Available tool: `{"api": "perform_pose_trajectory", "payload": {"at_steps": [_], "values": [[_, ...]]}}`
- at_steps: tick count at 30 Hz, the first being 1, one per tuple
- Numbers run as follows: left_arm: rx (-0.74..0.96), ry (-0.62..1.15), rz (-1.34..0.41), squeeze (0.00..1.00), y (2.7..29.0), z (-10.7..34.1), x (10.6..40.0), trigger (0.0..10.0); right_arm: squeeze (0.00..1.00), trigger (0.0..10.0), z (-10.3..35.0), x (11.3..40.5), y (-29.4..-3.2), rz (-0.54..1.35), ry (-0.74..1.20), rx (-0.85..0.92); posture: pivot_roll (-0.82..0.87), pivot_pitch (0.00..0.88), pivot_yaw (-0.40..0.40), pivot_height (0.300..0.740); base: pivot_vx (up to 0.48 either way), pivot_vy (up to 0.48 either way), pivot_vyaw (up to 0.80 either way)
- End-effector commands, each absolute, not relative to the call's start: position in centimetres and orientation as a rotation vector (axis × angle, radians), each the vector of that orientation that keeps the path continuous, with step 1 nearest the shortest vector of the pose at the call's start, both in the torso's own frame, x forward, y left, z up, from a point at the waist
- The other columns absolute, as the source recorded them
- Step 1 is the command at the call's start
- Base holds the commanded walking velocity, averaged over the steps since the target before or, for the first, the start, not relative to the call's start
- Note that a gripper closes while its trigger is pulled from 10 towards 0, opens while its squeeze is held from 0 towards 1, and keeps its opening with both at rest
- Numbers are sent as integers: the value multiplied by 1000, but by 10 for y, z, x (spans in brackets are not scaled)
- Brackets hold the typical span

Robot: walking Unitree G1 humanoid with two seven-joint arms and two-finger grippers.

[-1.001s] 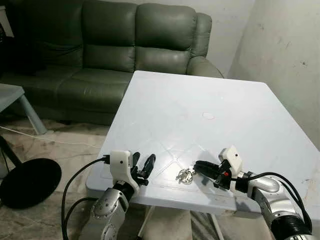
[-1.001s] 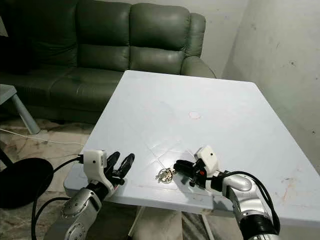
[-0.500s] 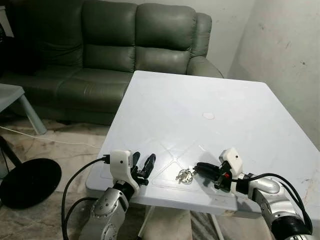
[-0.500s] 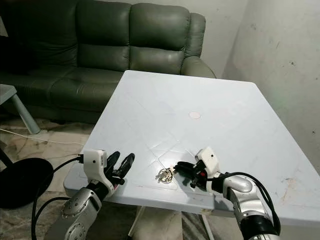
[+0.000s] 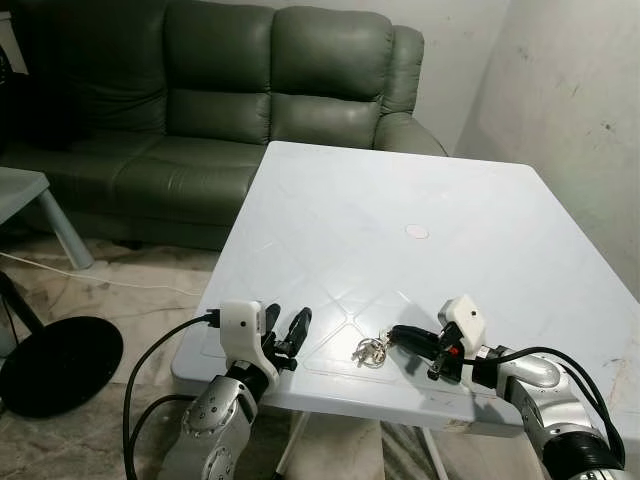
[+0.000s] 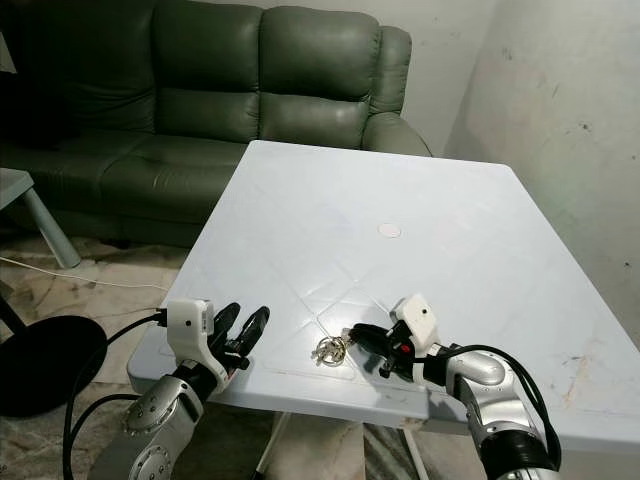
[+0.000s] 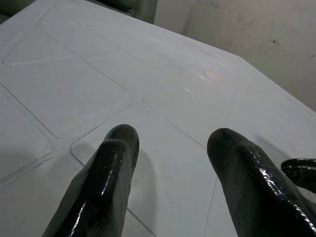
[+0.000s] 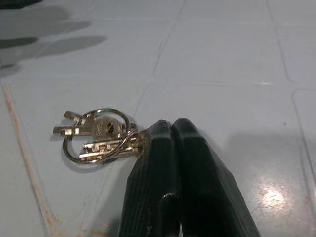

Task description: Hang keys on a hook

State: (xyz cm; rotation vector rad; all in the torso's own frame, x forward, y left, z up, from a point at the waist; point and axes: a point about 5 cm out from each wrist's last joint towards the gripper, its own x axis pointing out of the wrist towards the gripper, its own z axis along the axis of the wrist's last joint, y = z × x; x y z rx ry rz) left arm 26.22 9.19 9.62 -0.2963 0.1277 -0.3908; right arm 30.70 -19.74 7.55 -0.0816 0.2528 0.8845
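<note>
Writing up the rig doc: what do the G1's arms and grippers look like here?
Both arms are silver metal with ribbed black joint sections and thick black cables looping off them. Each wrist carries a white boxy camera housing. The left gripper and right gripper each have two long glossy black fingers with rounded tips. A small red mark shows beside the right wrist housing.

Bunch of small silver metal keys on a round wire ring (image 8: pixel 96 137), lying flat near the near edge of the white plastic table (image 5: pixel 400 200), right of centre.
</note>
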Motion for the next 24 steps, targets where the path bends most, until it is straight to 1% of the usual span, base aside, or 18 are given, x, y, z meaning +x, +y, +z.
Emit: {"api": "perform_pose_trajectory", "payload": {"at_steps": [1, 2, 3, 4, 5, 9, 12, 17, 18, 19, 22, 24], "values": [[-321, 108, -403, 0, 84, 103, 264, 10000, 0, 0, 88, 316, -201, 838, 183, -59, 64, 0, -65, 740, 0, 0, 0], [-321, 108, -403, 0, 84, 103, 264, 10000, 0, 0, 89, 317, -201, 830, 180, -56, 64, 0, -65, 740, 0, 0, 0], [-321, 107, -402, 0, 84, 103, 265, 10000, 0, 0, 94, 319, -199, 823, 143, -7, 65, 0, -66, 740, 0, 0, 0], [-321, 107, -402, 0, 84, 103, 265, 10000, 0, 0, 97, 322, -199, 791, 118, 11, 65, 0, -66, 740, 0, 0, 0], [-320, 105, -403, 0, 84, 104, 265, 10000, 0, 0, 104, 328, -199, 734, 69, 65, 65, 0, -66, 740, 0, 0, 0], [-321, 103, -403, 0, 83, 104, 266, 10000, 0, 0, 112, 332, -197, 689, 18, 101, 65, 0, -66, 740, 0, 0, 0], [-321, 102, -403, 0, 83, 104, 267, 10000, 0, 0, 120, 338, -197, 619, -36, 165, 65, 0, -67, 740, 0, 0, 0], [-314, 88, -398, 0, 84, 107, 271, 10000, 0, 0, 133, 344, -199, 497, -114, 209, 65, 0, -67, 740, 0, 0, 0], [-309, 80, -394, 0, 85, 108, 273, 10000, 0, 0, 136, 345, -201, 456, -134, 207, 65, 0, -67, 740, 0, 0, 0], [-297, 66, -384, 0, 87, 110, 277, 10000, 0, 0, 138, 347, -205, 340, -153, 188, 59, 0, -65, 740, 0, 0, 0], [-291, 56, -366, 0, 91, 111, 283, 10000, 0, 0, 142, 344, -205, 275, -200, 198, 55, 0, -63, 740, 0, 0, 0], [-265, 35, -349, 0, 94, 114, 287, 10000, 0, 0, 142, 343, -205, 189, -206, 202, 49, 0, -61, 740, 0, 0, 0]]}}
